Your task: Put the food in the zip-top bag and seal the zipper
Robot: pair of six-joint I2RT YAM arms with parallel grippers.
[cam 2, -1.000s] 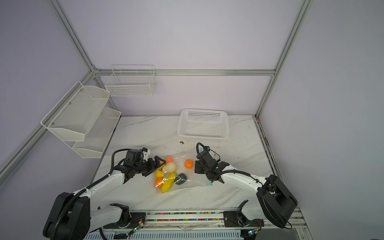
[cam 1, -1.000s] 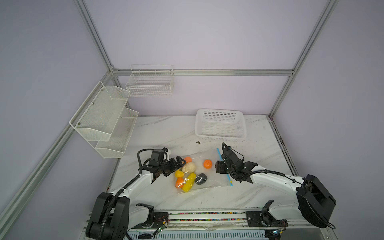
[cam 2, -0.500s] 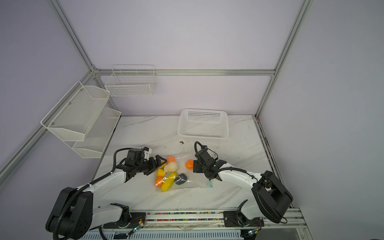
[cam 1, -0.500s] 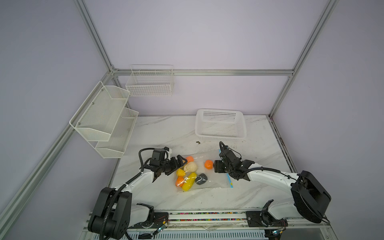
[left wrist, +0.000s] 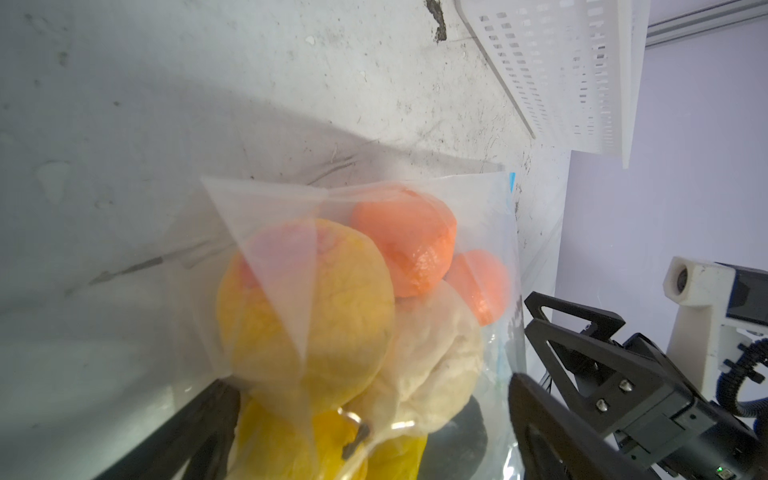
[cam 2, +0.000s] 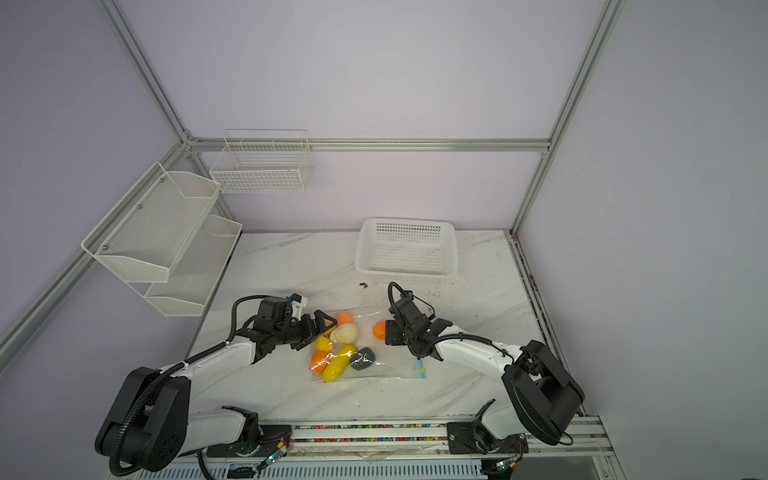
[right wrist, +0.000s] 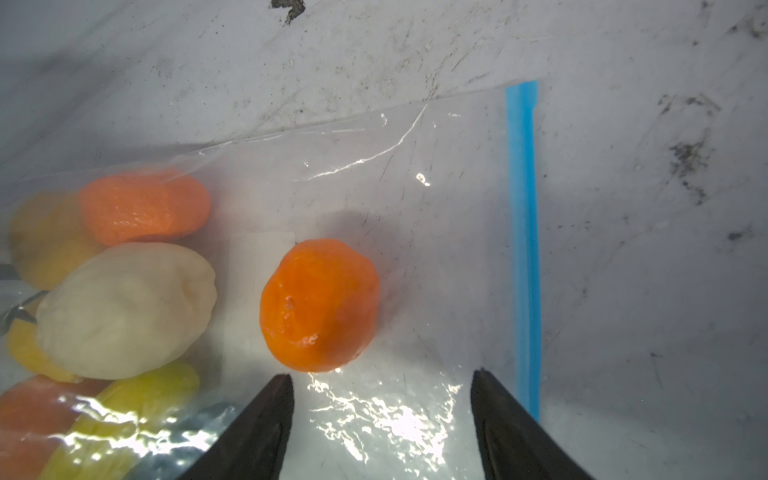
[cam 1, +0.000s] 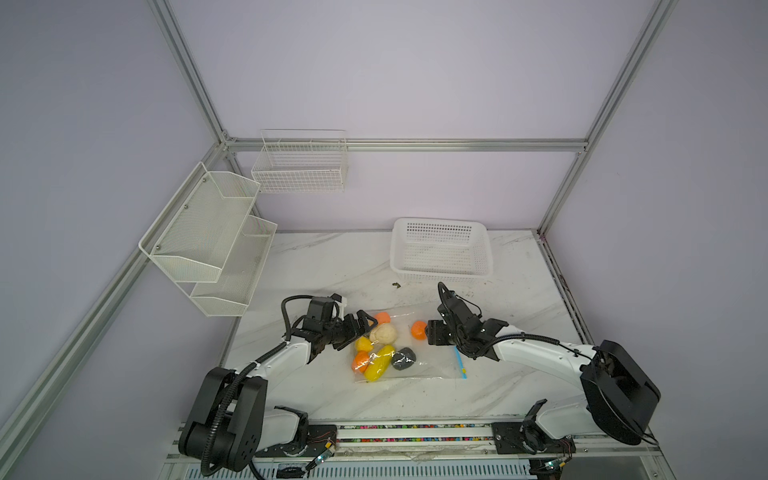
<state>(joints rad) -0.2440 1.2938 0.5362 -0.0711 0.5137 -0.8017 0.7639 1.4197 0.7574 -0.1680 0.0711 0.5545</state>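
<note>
L claw (cam 1: 365, 328) lay low w/ jaws spread, cream ball (cam 1: 384, 333) just ahead of its tips, orange ball (cam 1: 382, 318) beside them. R claw (cam 1: 429, 331) faced it over the clear bag (cam 1: 432, 361), lone orange ball (cam 1: 418, 329) right at its tip. Blue zipper (cam 1: 460, 365) showed behind R claw, by its wrist. Long yellow piece (cam 1: 379, 363) & black lump (cam 1: 404, 359) sat btwn the claws, off to one side.

zip-top bag (cam 1: 434, 357): flat on tabletop (cam 1: 332, 266), front centre
food (cam 1: 384, 334): mostly bunched inside bag's left end
zipper (cam 1: 460, 365): along bag's right edge
basket (cam 1: 441, 275): behind bag, toward right
</note>
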